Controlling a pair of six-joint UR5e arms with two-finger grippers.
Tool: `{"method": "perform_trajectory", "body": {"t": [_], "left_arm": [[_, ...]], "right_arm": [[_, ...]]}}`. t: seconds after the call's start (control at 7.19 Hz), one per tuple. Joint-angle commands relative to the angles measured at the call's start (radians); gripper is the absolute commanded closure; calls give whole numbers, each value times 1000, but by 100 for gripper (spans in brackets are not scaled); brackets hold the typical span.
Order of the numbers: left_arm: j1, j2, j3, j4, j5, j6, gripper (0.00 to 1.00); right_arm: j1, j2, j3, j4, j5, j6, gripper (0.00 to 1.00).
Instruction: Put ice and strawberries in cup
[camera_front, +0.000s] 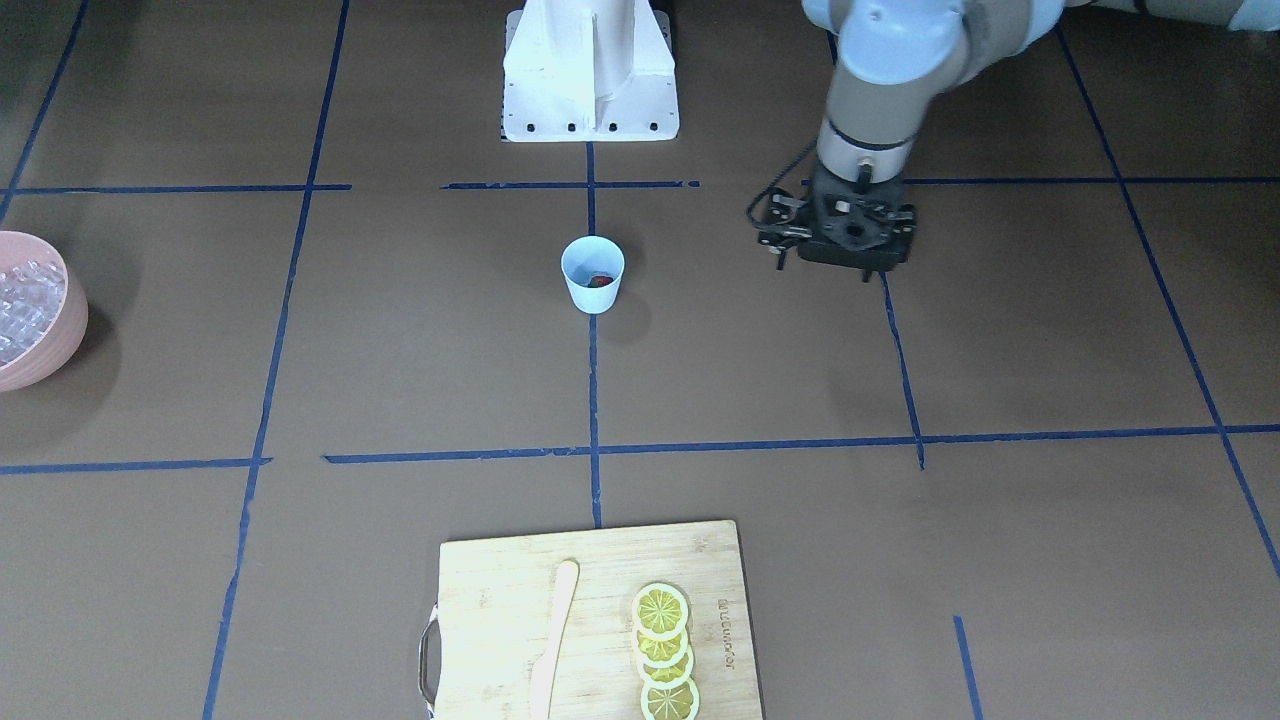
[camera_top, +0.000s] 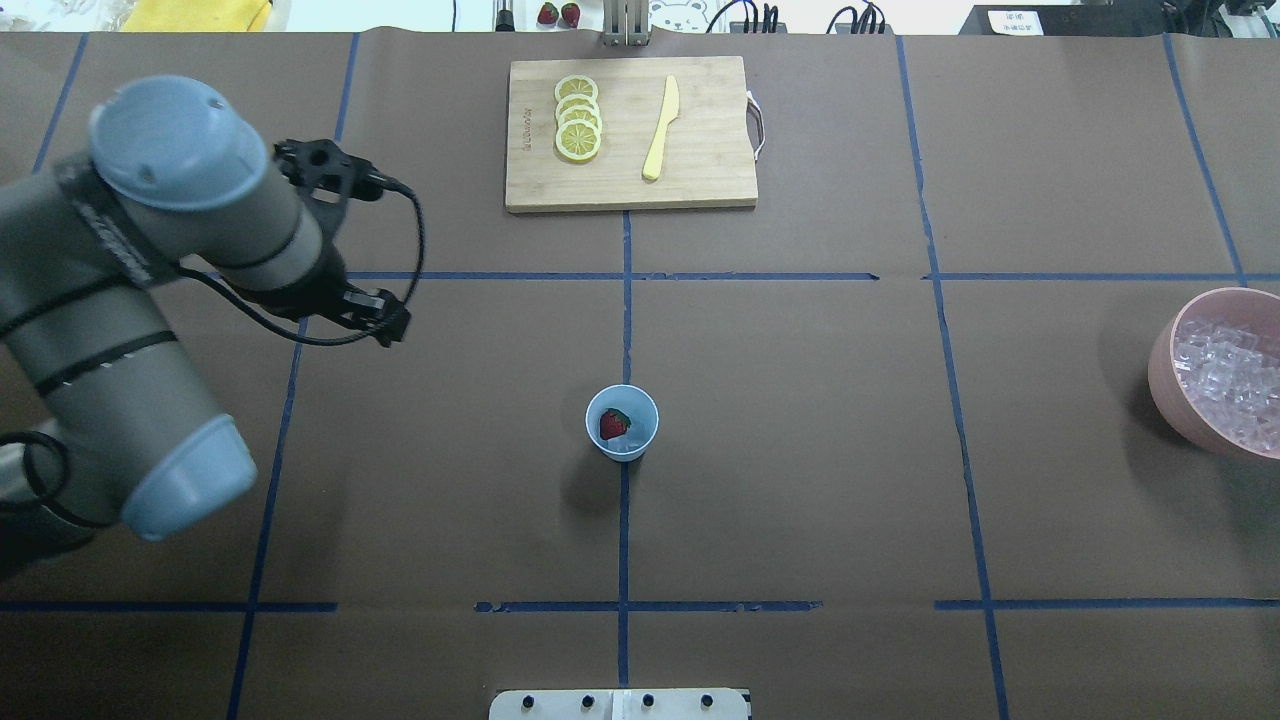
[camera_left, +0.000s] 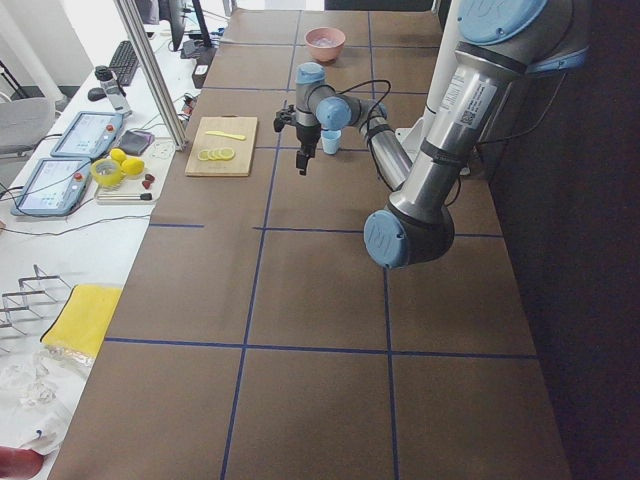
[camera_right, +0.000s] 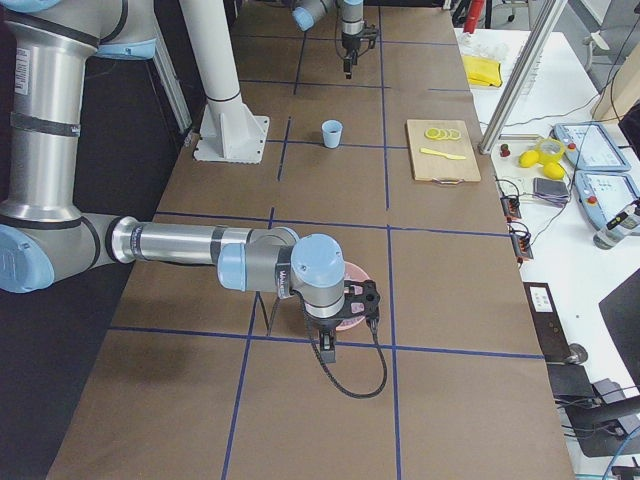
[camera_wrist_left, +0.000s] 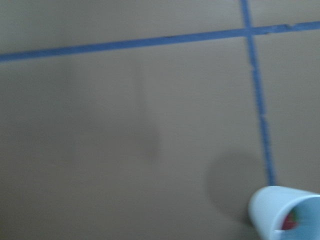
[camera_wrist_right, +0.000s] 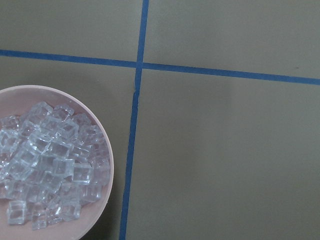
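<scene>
Cup between cutting board and base

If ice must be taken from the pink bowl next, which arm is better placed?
The right, probably. The right gripper hangs at the pink bowl, and its wrist camera looks down on the ice. The left gripper is far off, beyond the cup.

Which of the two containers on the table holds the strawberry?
The small light-blue cup at the table's centre, with the red strawberry inside; the bigger pink bowl at the edge holds only ice.
</scene>
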Motion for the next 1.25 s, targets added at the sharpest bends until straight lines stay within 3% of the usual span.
{"method": "perform_trajectory", "body": {"t": [0.0, 0.42, 0.56, 0.83, 1.11], "left_arm": [[-241, 178, -9, -10, -154, 304, 0], [-545, 365, 78, -10, -271, 730, 0], [-640, 425, 133, -40, -280, 756, 0], [-743, 504, 244, -177, -402, 759, 0], [-822, 542, 247, -191, -392, 745, 0]], "right_arm": [[0, -2, 0, 0, 0, 0, 1], [0, -2, -2, 0, -2, 0, 1], [0, -3, -2, 0, -2, 0, 1], [0, -3, -2, 0, -2, -2, 1], [0, -3, -2, 2, -2, -9, 1]]}}
